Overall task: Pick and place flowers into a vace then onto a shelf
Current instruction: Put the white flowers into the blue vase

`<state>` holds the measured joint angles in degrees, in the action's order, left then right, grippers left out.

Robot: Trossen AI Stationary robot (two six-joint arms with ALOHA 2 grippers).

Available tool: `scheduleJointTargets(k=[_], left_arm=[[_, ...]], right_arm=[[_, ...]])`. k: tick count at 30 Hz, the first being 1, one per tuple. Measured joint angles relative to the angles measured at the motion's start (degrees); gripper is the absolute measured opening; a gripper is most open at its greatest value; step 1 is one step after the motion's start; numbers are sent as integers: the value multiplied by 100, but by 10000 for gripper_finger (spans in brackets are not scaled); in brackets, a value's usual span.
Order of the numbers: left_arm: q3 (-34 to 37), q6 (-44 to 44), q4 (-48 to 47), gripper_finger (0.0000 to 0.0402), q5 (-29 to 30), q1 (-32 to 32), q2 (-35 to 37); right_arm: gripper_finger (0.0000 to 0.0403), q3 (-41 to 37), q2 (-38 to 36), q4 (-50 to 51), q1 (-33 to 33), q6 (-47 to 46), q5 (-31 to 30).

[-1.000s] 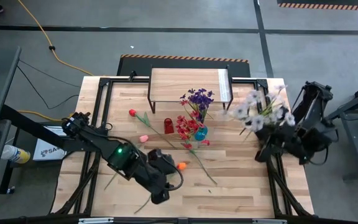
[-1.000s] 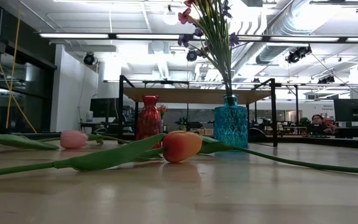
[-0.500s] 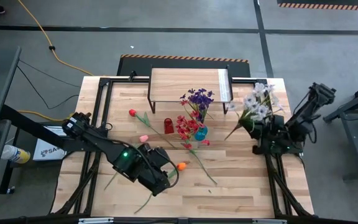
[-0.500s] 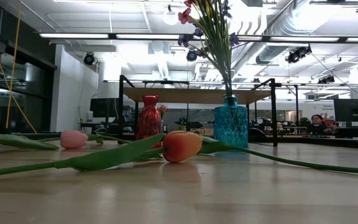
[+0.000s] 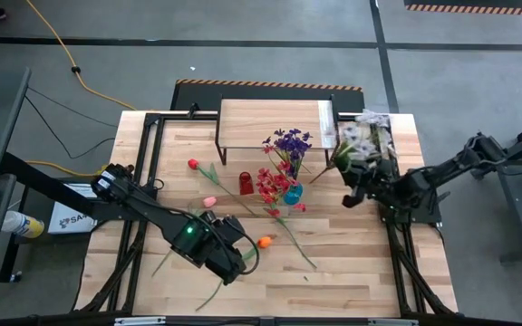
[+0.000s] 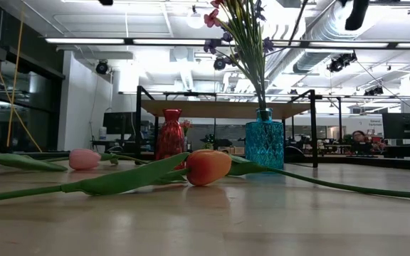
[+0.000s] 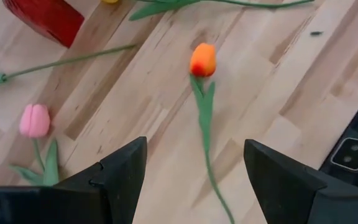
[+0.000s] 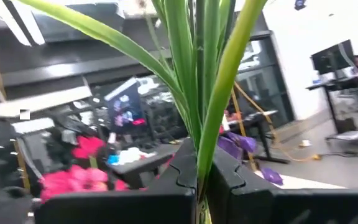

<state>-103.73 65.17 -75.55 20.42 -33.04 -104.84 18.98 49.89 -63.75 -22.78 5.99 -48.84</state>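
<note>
1. Risk, right side: the white spray is long and top-heavy above the right claw. In my judgement it may catch the purple blossoms or red blossoms already standing in the blue vase and tip that vase as the stems go in.
2. Risk, left side: the orange tulip lies flat on the tabletop. A shallow approach may push it away rather than trap its stem.
3. Right claw: fully closed on the green stems of the white spray. The blue vase stands near it, toward the table's middle; the shelf lies just beyond the blossoms.
4. Left claw: wide apart, empty, touching nothing. The orange tulip's stem runs between its fingers, the head just ahead; the pink tulip lies off to one side.
</note>
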Motion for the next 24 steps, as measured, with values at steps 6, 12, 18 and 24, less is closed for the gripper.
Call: scheduleJointTargets(k=[6, 12, 18, 24], left_arm=[[284, -2, -24, 298, 9, 0, 0], [570, 1, -87, 298, 5, 0, 0], [689, 4, -111, 298, 9, 0, 0], [689, 4, -159, 298, 11, 0, 0]], right_arm=[[0, 0, 509, -82, 522, -549, 251], [0, 0, 891, -82, 725, -727, 256], [0, 0, 1293, -33, 752, -1167, 279], [0, 0, 1683, -37, 750, -1508, 220]])
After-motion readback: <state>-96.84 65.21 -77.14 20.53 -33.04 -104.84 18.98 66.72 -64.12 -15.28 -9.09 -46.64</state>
